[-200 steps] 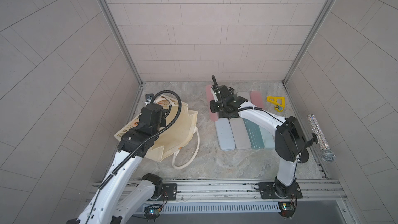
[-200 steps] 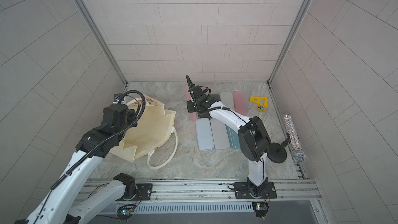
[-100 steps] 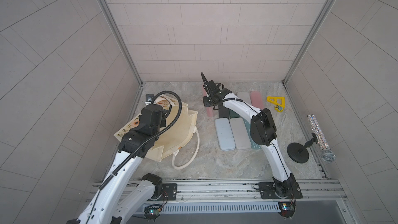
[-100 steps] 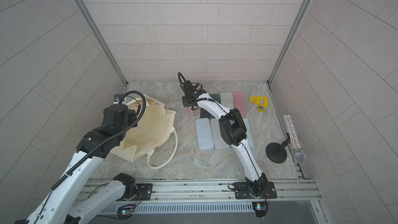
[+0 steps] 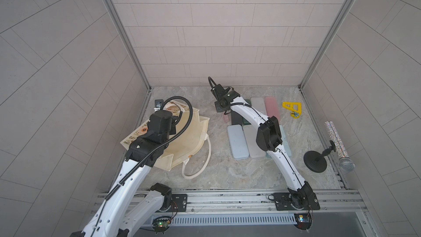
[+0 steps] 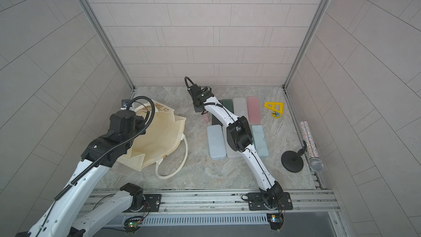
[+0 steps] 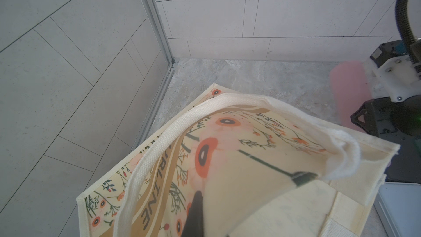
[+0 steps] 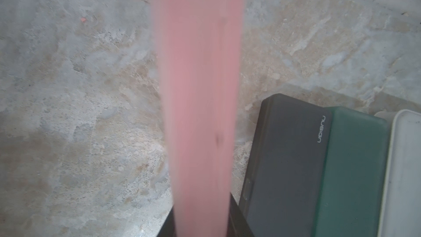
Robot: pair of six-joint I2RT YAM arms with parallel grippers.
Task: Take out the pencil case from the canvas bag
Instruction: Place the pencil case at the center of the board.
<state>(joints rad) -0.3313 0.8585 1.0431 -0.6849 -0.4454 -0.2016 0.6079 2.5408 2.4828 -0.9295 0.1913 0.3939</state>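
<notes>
Canvas bag point(image 5: 189, 137) lies slumped on the stone floor; I take it as my fixed mark. Its cream inside faces up in both top views. The flower-printed panel point(image 7: 227, 147) shows on the side of the bag away from the cases. One white rope handle point(image 5: 198, 167) lies in a loose loop on the floor off the bag's front edge.

Left gripper point(image 7: 250, 190) is right over the bag, clenched on its fabric. One dark finger shows against the print, with the other hidden by the cream fabric. A second rope handle point(image 7: 157, 147) arches across the print.

Pencil case point(image 8: 198, 101), pink, is out of the bag, a short way off its open side over bare floor. It hangs downward between the jaws of the right gripper point(image 5: 223, 111). It is smeared in the right wrist view while the floor around it is sharp. Cannot tell whether the claw is clamping it or has let go, nor whether its lower end touches the floor.

Just past it, further from the bag, a dark grey case point(image 8: 284, 156) lies flush against a green case point(image 8: 350, 167). A light blue case point(image 5: 237, 143) and a grey case point(image 5: 250, 143) lie side by side. Farthest from the bag are a second pink case point(image 5: 272, 109), a yellow triangular piece point(image 5: 292, 108), a black round stand point(image 5: 315, 163) and a glittery microphone point(image 5: 335, 137).
</notes>
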